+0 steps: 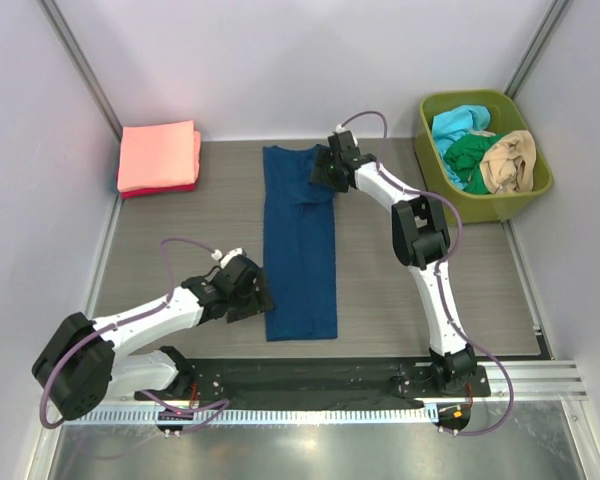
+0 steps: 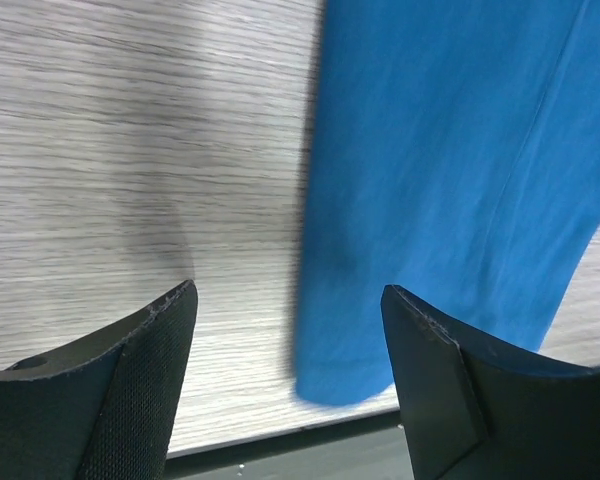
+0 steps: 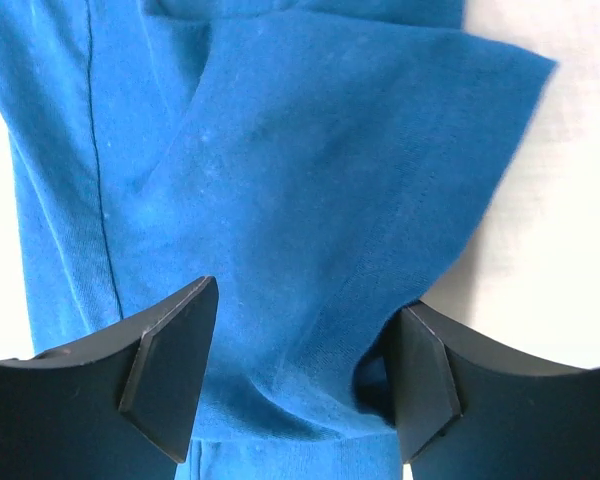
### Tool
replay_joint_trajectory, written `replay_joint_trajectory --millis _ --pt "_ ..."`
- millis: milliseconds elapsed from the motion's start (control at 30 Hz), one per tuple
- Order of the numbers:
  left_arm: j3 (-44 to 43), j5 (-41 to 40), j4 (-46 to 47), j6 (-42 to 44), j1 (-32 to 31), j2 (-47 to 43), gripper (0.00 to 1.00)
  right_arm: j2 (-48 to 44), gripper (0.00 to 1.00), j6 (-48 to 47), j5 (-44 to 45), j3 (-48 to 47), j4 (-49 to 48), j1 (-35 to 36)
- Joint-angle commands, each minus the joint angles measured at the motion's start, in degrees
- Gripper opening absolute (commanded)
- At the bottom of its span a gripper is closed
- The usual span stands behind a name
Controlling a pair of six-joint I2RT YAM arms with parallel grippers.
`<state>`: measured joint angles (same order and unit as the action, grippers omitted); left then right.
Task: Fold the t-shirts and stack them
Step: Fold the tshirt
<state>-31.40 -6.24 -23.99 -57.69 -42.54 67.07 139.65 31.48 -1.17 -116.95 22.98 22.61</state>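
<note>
Step in hand: folding blue t-shirt (image 1: 300, 245) — lies as long strip mid-bench (image 1: 170, 215). left fingers (image 2: 130, 380) wide apart, empty, beside hem corner; right fingers (image 3: 170, 350) spread over sleeve end, nothing gripped. Next, likely: pinch ends — fold crosswise.

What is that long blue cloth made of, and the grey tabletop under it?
The long blue folded t-shirt looks like soft matte cotton knit: it drapes, creases and shows a stitched seam. The grey tabletop looks like smooth wood-grain laminate, from its even streaks; real wood is possible.
</note>
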Motion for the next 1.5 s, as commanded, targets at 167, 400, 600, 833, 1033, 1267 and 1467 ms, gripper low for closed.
replay_joint_trajectory --millis 167,400,600,833,1033,1267,1467 --pt "-0.95 1.41 -1.41 -0.49 0.36 -5.63 0.75 4.42 0.75 -4.94 -3.93 -9.89 4.79 -1.87" --pt "3.79 5.97 1.65 -2.16 0.18 -9.58 0.73 -14.53 0.87 -6.53 4.77 7.93 4.70 -2.13" --pt "8.63 7.46 4.12 -4.80 -0.43 -13.98 0.71 -32.67 0.87 -1.79 1.88 36.57 1.81 -1.43" --pt "12.41 8.44 9.57 -6.64 -1.49 -14.86 0.70 -53.31 0.87 6.19 -5.33 68.29 -6.44 7.87" --pt "14.08 7.03 11.42 -8.57 -3.85 -15.56 0.70 -63.35 0.85 12.98 -5.60 81.85 -9.10 14.03" --pt "15.84 6.59 14.75 -9.63 -5.71 -15.22 0.70 -70.22 0.79 18.78 -5.25 89.34 -10.23 20.45" --pt "16.10 5.18 18.70 -9.37 -6.23 -10.22 0.70 -68.65 0.70 23.53 -5.69 95.06 -17.53 24.67"
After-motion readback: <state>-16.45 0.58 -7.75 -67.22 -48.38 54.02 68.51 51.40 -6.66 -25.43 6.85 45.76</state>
